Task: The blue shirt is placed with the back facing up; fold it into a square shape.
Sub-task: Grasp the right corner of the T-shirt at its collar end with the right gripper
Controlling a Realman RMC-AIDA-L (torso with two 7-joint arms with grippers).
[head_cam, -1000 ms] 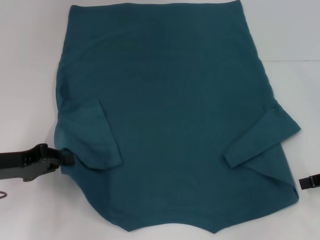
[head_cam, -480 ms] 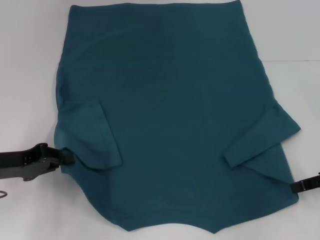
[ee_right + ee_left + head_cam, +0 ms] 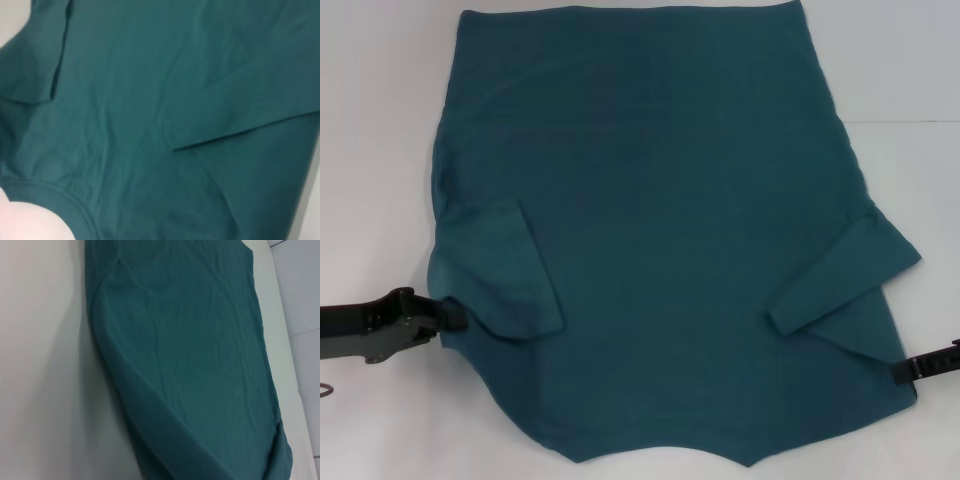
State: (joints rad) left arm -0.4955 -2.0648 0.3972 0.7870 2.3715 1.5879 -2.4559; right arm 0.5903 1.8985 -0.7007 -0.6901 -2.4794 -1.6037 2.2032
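Note:
The blue shirt [image 3: 660, 230] lies spread on the white table [image 3: 370, 150], plain side up, with its neckline at the near edge. Both short sleeves are folded inward onto the body, one on the left [image 3: 505, 275] and one on the right [image 3: 850, 270]. My left gripper [image 3: 455, 317] lies low at the shirt's left edge, its tip touching the cloth by the folded sleeve. At the near right corner of the shirt, the tip of my right gripper [image 3: 898, 372] reaches the cloth's edge. The left wrist view shows the shirt [image 3: 190, 355] from the side, and the right wrist view shows the shirt [image 3: 150, 100] with its collar [image 3: 65, 200].
Bare white table surface [image 3: 910, 70] surrounds the shirt on the left, right and far side. The table's right edge [image 3: 295, 340] shows in the left wrist view. No other objects are in sight.
My right gripper has slid left from the frame's edge until its tip meets the shirt's near right corner. The left arm and the shirt have hardly moved.

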